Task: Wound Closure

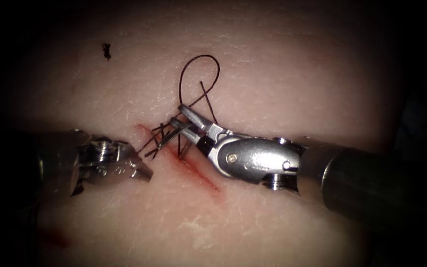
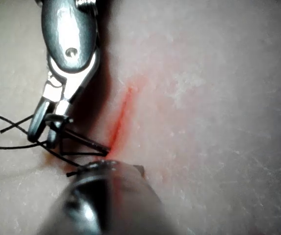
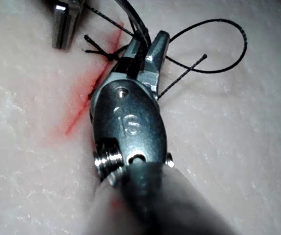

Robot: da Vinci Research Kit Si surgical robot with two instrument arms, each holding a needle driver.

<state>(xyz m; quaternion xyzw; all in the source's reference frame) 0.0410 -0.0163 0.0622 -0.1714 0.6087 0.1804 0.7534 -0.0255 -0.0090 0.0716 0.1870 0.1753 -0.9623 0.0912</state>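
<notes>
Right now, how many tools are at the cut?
2. The right tool reaches in from the right of the cut, jaws open around the thread at the cut's upper end. The left tool sits left of the cut, holding nothing visible.

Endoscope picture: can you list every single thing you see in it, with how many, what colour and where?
tissue: one, pale pink, under everything.
cut: one, red, slanting across the middle of the tissue.
thread: one dark strand, looping above the cut and running down between the right tool's jaws.
cut ends of thread: a few, dark, sticking out at the upper end of the cut.
dark speck: one, black, on the tissue far to the upper left.
red fluid: one smear, red, lower left of the tissue.
left tool: one, silver, left of the cut, holding nothing that I can see.
right tool: one, silver, jaws open around the thread.
</notes>
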